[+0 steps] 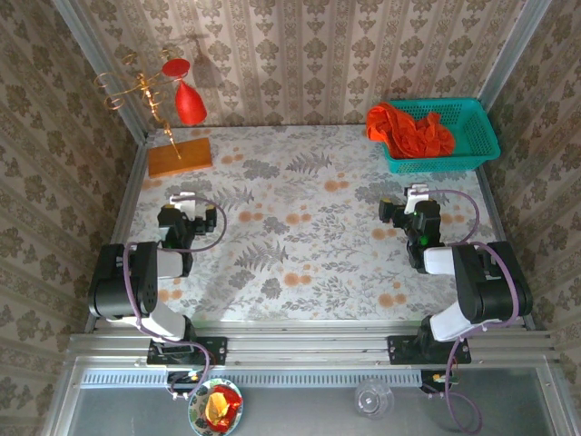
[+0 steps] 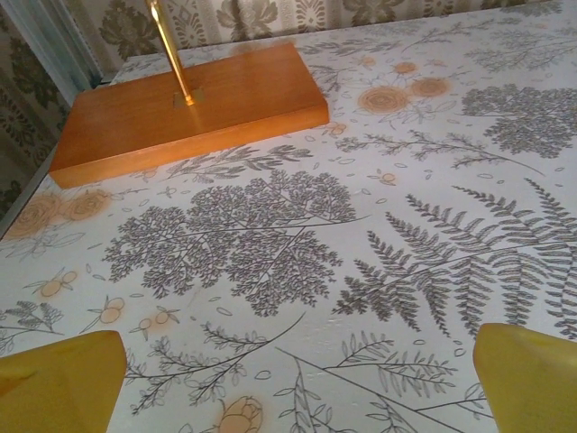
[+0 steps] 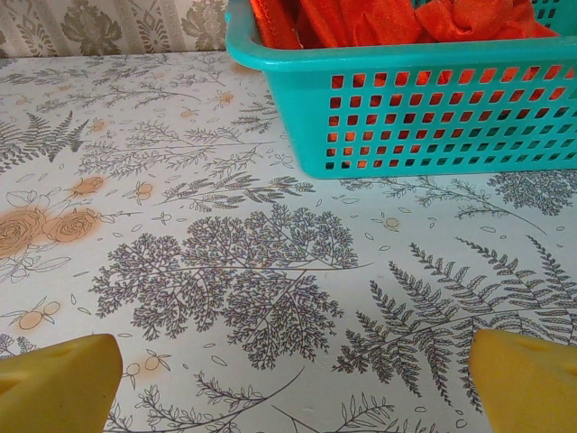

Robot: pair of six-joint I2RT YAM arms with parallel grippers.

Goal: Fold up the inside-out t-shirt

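Teal slotted basket (image 3: 433,117) at the far right corner of the floral table (image 1: 309,236), stuffed with the inside-out t-shirt (image 1: 413,130). Bright orange-red, thin, crumpled into loose bunched folds, heaped above the rim and spilling over the basket's left end. Just beyond the right gripper (image 1: 415,193), jaws spread wide and empty, facing the basket's near wall, not touching. Left gripper (image 1: 182,198) likewise wide open and empty, well apart across the table, near a wooden block (image 2: 180,104). Below the near rail, a small dish (image 1: 215,407) holding something red and yellow.

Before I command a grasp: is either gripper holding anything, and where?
Nothing. Left gripper and right gripper are open, empty; t-shirt sits in the basket.
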